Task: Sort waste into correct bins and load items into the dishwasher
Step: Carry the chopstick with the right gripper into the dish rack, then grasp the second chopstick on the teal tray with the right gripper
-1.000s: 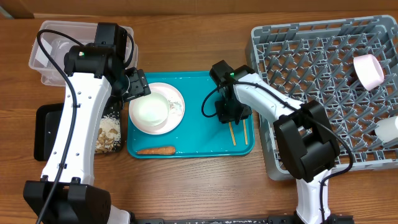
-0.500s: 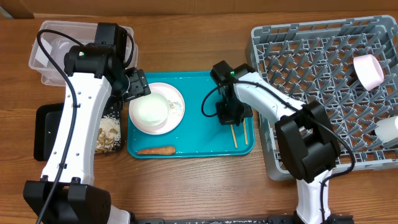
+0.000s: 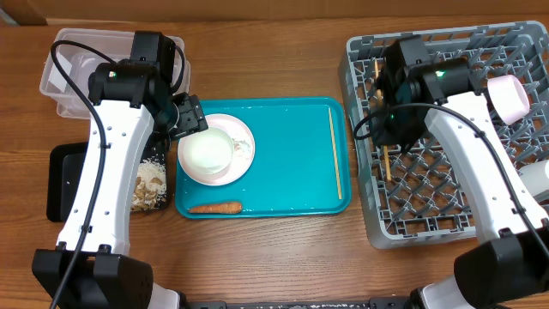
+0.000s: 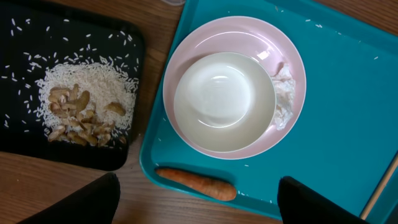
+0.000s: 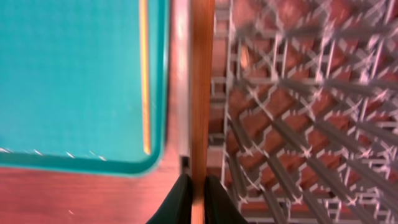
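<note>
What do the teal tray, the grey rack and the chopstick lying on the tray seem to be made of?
The teal tray looks like plastic: smooth, slightly glossy, with light reflections. The grey rack is probably moulded plastic: matte, one uniform colour, open lattice. The chopstick seems light wood or bamboo: pale tan, dull; no grain is visible.

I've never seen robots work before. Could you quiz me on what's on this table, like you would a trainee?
1. True or false: the right gripper holds a thin wooden chopstick over the grey plastic dish rack.
2. Where does the small orange carrot lie? A: on the teal plastic tray. B: in the dish rack. C: in the bowl.
3. Fill in: the white round bowl sits on a pale pink round ____.
Key: 1 true; 2 A; 3 plate.
</note>
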